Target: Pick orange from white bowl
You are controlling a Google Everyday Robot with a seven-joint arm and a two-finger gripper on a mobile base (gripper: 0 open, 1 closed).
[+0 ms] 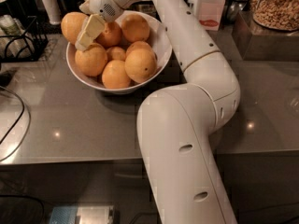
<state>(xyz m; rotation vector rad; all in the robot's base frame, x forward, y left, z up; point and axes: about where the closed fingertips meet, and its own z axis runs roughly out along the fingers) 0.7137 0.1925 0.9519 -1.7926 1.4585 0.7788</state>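
Note:
The white bowl (161, 45) stands on the grey counter at upper left and holds several oranges. The largest orange (71, 26), slightly oval, lies at the bowl's far left rim. My gripper (88, 32) hangs low over the left side of the pile, right beside this orange and just above a smaller orange (91, 60). It touches or nearly touches both, and it holds nothing that I can see. My white arm (187, 125) reaches in from the lower right, across the bowl's right side.
A black wire rack (18, 38) stands left of the bowl. A dark cable (18, 125) curves over the counter's left part. A white container (208, 6), a grey box (261, 38) and a bowl of nuts (275, 6) stand at the back right. The counter's front edge (70, 160) runs below.

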